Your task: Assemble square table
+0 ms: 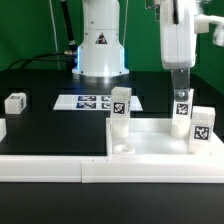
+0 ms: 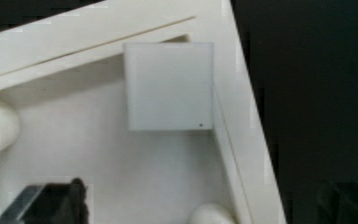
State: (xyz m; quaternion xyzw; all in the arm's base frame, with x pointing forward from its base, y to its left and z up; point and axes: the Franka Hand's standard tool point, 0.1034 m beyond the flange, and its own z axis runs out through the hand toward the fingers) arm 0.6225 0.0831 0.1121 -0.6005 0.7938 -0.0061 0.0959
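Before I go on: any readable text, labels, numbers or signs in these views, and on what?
No readable words or numbers.
Robot base: black triangular warning sign, symbol too small to read.
Marker board: black-white tag patterns only.
Upright legs: tag patterns, no text.
Wrist view: nothing printed.

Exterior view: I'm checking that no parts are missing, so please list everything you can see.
slab: one, white, front, on the exterior view's right
upright legs: three, white with black-white tags, standing on the slab
loose leg: one, white, tagged, lying on the table on the exterior view's left
cut-off piece: one, white, at the exterior view's left edge; cannot tell what it is
marker board: one, white with black tags, flat before the robot base
border wall: one, white, along the front
table: one, black
robot base: one, white, rear centre
hand: one, open, above an upright leg
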